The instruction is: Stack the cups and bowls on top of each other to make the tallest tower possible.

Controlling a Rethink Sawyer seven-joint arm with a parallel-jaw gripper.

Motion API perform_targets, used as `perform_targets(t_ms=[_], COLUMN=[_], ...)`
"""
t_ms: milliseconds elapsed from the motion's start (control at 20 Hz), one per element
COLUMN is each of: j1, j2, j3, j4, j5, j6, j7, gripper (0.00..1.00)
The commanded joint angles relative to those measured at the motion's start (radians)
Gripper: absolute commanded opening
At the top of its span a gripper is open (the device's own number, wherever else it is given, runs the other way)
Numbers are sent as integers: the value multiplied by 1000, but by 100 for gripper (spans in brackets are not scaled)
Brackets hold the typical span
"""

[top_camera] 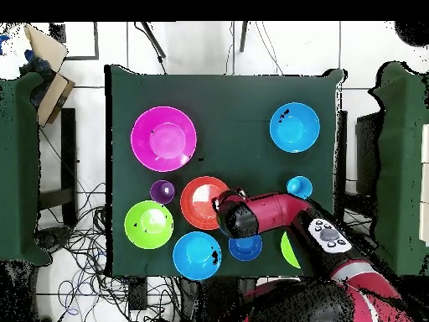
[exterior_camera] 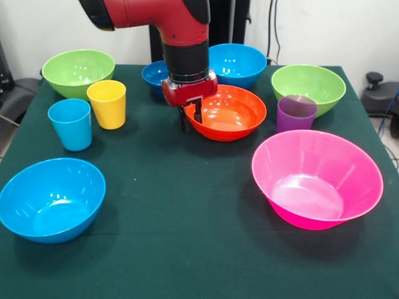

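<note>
The gripper [exterior_camera: 192, 116] hangs low at the rim of the orange bowl [exterior_camera: 229, 113]. One dark finger looks to be inside the bowl and one outside, so it seems to pinch the thin wall at the edge. That is a good way to lift a bowl, since the rim is the only thin part a small hand can grab. I cannot be fully sure the pinch is tight.

Nothing is stacked yet. Every bowl and cup sits alone on the dark green cloth of the table [exterior_camera: 187, 249]. The big pink bowl [exterior_camera: 318, 180] is wide and shiny, with sloping sides, so it would make a steady bottom for the tower. It sits well apart from the orange bowl, nearer the front edge.

The purple cup [exterior_camera: 296, 113] is see-through and stands upright between the orange bowl and a lime green bowl [exterior_camera: 308, 87]. The yellow cup [exterior_camera: 107, 103] and the light blue cup [exterior_camera: 70, 123] stand just beside each other, near the other lime green bowl [exterior_camera: 78, 72]. One bright blue bowl [exterior_camera: 51, 199] rests at the front corner. Another bright blue bowl [exterior_camera: 240, 63] is behind the orange one, and the small dark-blue bowl [exterior_camera: 153, 75] is partly hidden by the arm.

All of them look like smooth, glossy plastic, light and slippery.
</note>
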Motion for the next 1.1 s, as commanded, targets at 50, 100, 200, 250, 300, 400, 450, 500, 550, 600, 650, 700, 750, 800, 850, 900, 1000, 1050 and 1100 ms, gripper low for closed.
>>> perform_targets(t_ms=[50, 100, 200, 250, 300, 400, 450, 500, 550, 600, 650, 700, 750, 800, 850, 900, 1000, 1050, 1100], j1=[31, 33, 26, 20, 14, -2, -15, -28, -43, -54, -64, -66, -68, -65, -68, -69, -63, -64, -66], j2=[-66, -75, -78, -72, -67, -55, -51, -48, -47, -47, -53, -58, -60, -62, -61, -58, -54, -47, -42], j3=[116, 129, 158, 175, 192, 214, 224, 235, 247, 257, 265, 264, 264, 263, 264, 268, 271, 274, 278], j4=[-53, -61, -83, -102, -122, -154, -175, -189, -199, -213, -227, -251, -270, -290, -310, -329, -359, -395, -414], j5=[-1, 9, 24, 24, 23, 17, 20, 22, 23, 28, 33, 38, 35, 31, 28, 25, 25, 29, 27], j6=[121, 138, 180, 208, 235, 270, 294, 311, 327, 350, 373, 402, 424, 449, 474, 499, 541, 579, 600], j7=[-69, -75, -101, -133, -165, -208, -225, -237, -250, -262, -267, -268, -271, -274, -282, -287, -282, -295, -306], gripper=[0, 0, 0, 0, 0, 0, 0, 0, 0, 0, 0, 0, 0, 0, 0, 0, 0, 0, 0])
